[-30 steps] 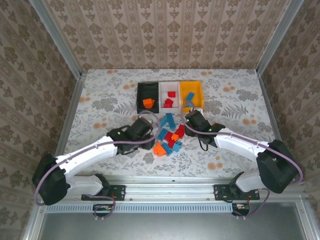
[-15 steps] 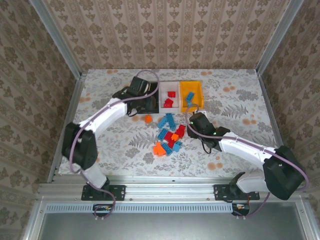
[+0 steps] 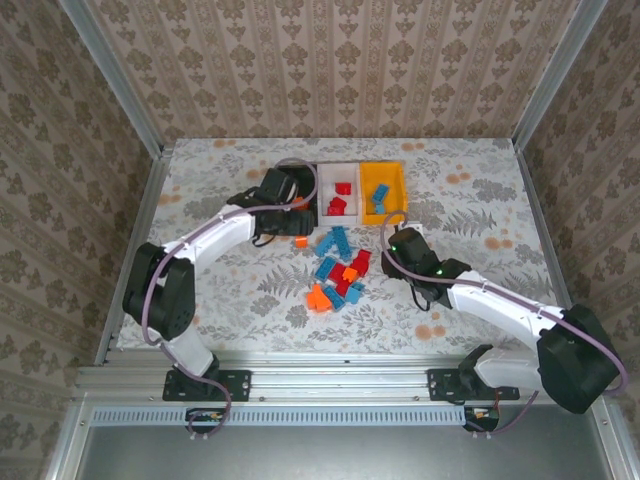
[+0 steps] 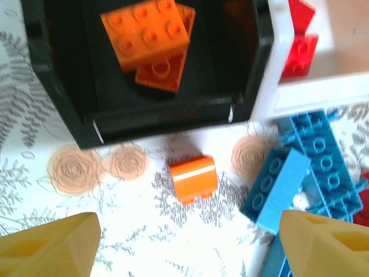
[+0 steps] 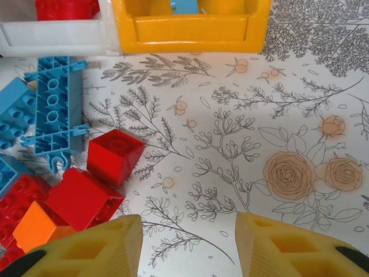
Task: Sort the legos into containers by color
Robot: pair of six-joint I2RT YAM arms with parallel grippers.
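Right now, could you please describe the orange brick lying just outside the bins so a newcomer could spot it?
Find the black bin, leftmost of the three in the far row. On the cloth just before its near wall lies one small orange brick. Unlike the orange ones in the pile, it lies alone, touching nothing.
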